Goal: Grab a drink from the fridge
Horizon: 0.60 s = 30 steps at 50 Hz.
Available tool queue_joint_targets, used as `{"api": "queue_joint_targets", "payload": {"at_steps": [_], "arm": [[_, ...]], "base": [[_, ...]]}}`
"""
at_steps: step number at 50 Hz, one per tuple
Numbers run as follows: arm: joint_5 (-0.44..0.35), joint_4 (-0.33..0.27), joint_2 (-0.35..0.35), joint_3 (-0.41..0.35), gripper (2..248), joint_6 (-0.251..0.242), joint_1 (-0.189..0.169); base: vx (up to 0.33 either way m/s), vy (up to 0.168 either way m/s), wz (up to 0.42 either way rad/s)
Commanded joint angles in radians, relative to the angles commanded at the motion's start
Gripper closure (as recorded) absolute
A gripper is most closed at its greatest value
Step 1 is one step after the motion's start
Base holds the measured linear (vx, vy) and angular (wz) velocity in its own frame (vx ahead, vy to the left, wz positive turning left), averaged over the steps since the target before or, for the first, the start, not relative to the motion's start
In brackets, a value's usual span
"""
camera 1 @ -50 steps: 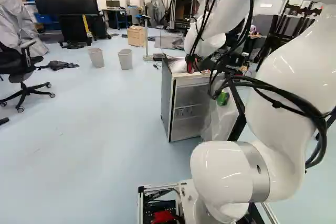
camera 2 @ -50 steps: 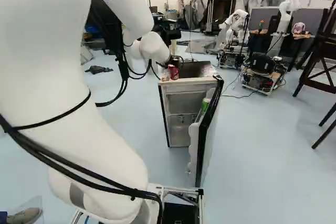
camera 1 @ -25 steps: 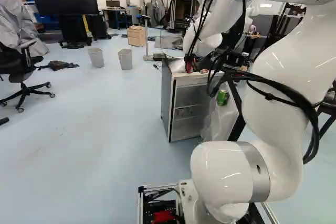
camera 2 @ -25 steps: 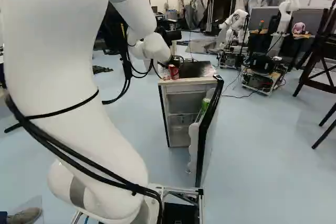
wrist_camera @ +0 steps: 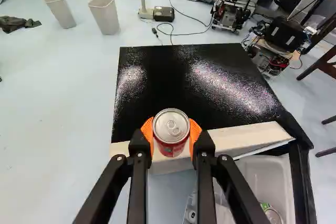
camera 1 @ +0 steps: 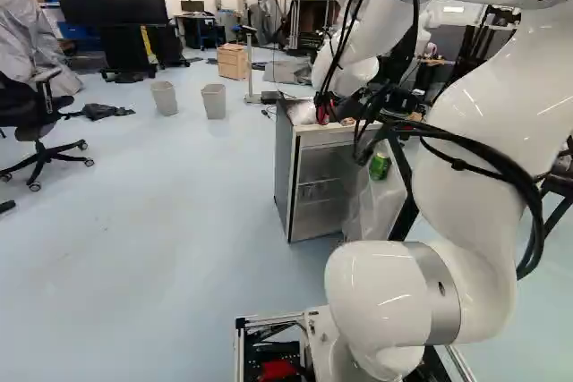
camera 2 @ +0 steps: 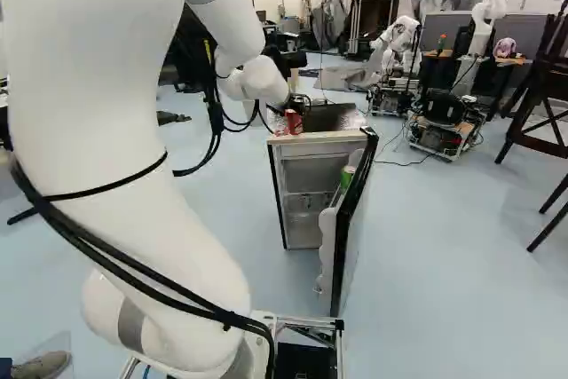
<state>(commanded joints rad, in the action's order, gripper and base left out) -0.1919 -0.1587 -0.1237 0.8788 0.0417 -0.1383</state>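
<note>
Claw [camera 2: 297, 114] closed around red can [wrist_camera: 171, 135], 2 pads [wrist_camera: 194, 131] gripping; green can [wrist_camera: 272, 215] cut off in wrist view.

Red can [wrist_camera: 171, 125]: painted metal, glossy side; lid bare metal, shiny. Orange pads [wrist_camera: 148, 131]: matt. Fridge top [wrist_camera: 173, 85]: blk, v. glossy, fine pebbly texture where the light hits; front edge [wrist_camera: 236, 138] pale, smooth, low sheen. Door liner [wrist_camera: 270, 174]: smooth wht plastic by the look, satin. Green can [camera 1: 380, 166]: shiny metal. Arm [camera 1: 376, 288]: smooth wht gloss shell w/ brushed-looking metal band [camera 1: 440, 292]. Cables [camera 1: 483, 172]: blk, smooth plastic or rubber, can't tell which. Floor [camera 1: 161, 221]: smooth, soft sheen. Bins [camera 1: 214, 102]: matt grey, prob. plastic. Box [camera 1: 233, 62]: pale wood, matt. Draped sheet [camera 1: 31, 33]: creased, cloth or plastic, unclear.
</note>
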Motion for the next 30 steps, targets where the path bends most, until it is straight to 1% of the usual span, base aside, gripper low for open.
{"api": "queue_joint_targets", "payload": {"at_steps": [26, 27, 30], "arm": [[0.0, 0.0, -0.011, 0.0, 160, 0.0, 0.0], [0.0, 0.0, -0.011, 0.0, 150, 0.0, 0.0], [0.0, 0.0, -0.011, 0.0, 150, 0.0, 0.0]], "base": [[0.0, 0.0, 0.0], [0.0, 0.0, 0.0], [0.0, 0.0, 0.0]]}}
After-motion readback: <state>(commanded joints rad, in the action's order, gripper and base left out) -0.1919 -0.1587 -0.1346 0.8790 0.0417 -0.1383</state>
